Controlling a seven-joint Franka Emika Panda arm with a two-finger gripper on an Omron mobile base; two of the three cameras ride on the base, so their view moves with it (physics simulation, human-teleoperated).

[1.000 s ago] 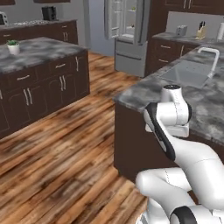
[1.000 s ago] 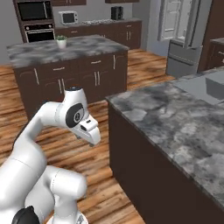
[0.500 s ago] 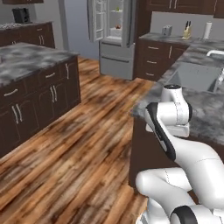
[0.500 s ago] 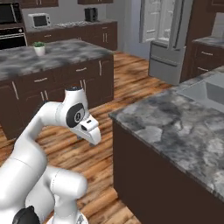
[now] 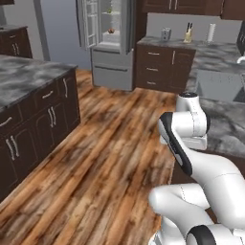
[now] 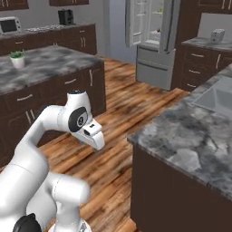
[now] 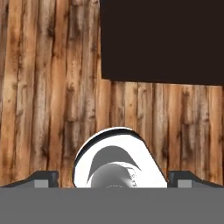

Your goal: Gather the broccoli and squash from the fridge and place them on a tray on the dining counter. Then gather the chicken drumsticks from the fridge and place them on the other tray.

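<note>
The fridge [image 5: 109, 45] stands at the far end of the wooden floor with its upper doors swung open, also seen in the right base view [image 6: 153, 41]. On its lit shelves sit a small orange-brown item [image 5: 111, 31] and a greenish one [image 5: 109, 10], too small to name. The dining counter [image 5: 224, 125] of grey marbled stone runs along my right, with its sink [image 6: 218, 97]. My gripper [image 7: 113, 177] points down at the floorboards, open, with nothing between its fingertips [image 7: 43, 177]. The trays are out of view.
A marbled island with dark cabinets [image 5: 33, 91] lines the left side and carries a potted plant [image 6: 18, 58]. Beside the fridge, a back counter [image 5: 182, 43] holds a knife block and a paper roll. A wide lane of wooden floor [image 5: 110, 143] leads to the fridge.
The whole picture has shifted: the base has driven and turned, so the fridge is larger and further left. The arm keeps its folded pose and the gripper stays open.
</note>
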